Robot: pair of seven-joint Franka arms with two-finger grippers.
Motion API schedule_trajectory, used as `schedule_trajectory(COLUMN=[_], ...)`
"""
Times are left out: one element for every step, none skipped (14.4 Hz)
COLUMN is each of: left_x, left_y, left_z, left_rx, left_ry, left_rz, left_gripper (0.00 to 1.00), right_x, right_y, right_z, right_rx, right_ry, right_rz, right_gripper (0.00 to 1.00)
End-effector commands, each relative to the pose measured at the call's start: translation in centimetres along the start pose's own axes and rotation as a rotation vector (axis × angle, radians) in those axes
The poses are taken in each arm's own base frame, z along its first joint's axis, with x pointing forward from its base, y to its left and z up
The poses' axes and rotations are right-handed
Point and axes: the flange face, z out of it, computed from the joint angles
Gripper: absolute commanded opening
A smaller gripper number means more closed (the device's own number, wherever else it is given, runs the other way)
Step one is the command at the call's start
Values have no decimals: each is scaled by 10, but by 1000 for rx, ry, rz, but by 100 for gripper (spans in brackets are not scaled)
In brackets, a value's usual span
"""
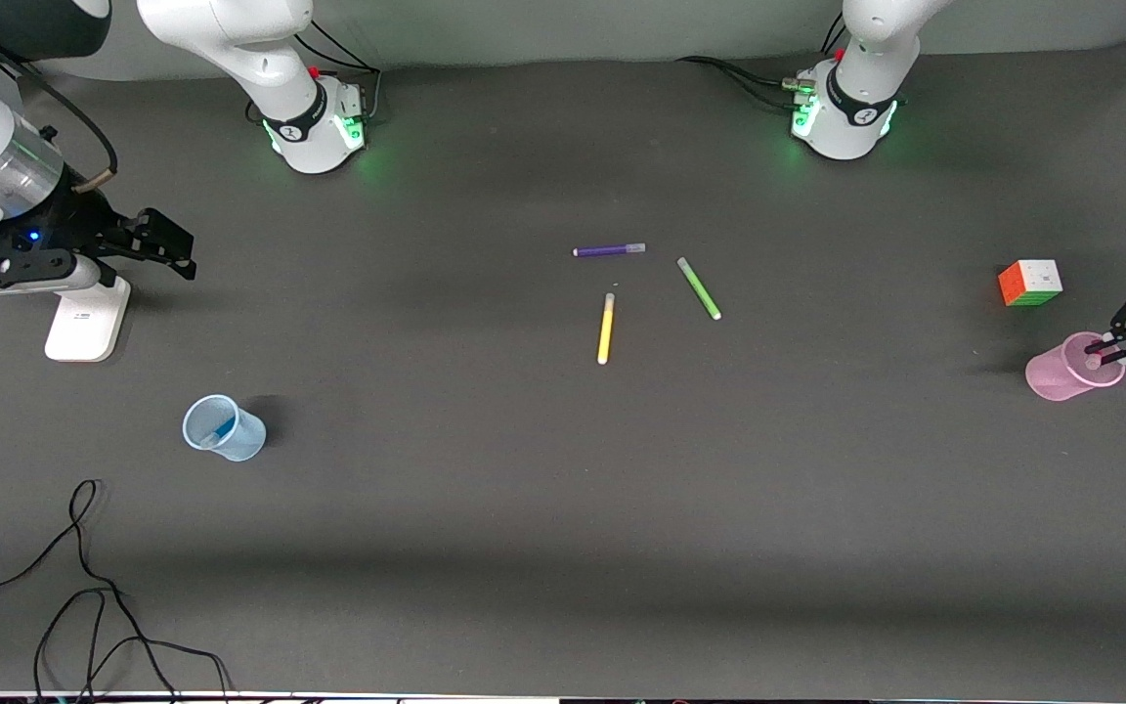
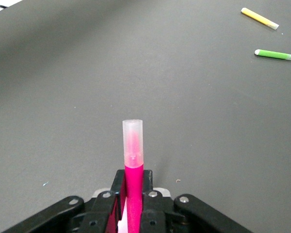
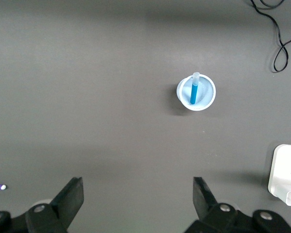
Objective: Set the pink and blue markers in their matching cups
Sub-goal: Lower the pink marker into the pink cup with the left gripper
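I see the table with my right gripper up over its right-arm end, fingers spread wide and holding nothing. My left gripper sits at the pink cup at the left-arm end, clenched on the pink marker. The blue cup stands nearer the front camera than the right gripper, with the blue marker standing inside it. Yellow, green and purple pens lie mid-table.

The pink marker runs off the frame's edge between the left claw's fingers; its lower end is seemingly hidden.
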Motion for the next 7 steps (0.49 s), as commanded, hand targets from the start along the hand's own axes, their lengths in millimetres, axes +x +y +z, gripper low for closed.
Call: schedule_trajectory(left_x=[-7,-7,-5,-3,-3,-2,-3], left_y=[-3,-4,-5,-8,-8,-8,-9], left_z=[9,10,8,6,4,5,4], left_rx=[0,-1,1,8,11,11,14], left_ry=[68,70,67,62,61,63,61], left_rz=[49,49,56,64,65,65,64], left_gripper=[0,0,0,24,91,99,99], right_x=[-5,-5,-5,-5,-5,-4,-3], right_y=[-4,-11,-10,-14,-15,-17,-21], right_z=[0,-3,-4,-3,-1,0,0], right_rx=[-1,-2,-6,-10,-11,-9,3], right_ry=[19,24,24,21,16,20,22], right_rz=[12,0,2,-4,-6,-7,-10], right_gripper=[100,100,100,100,100,100,100])
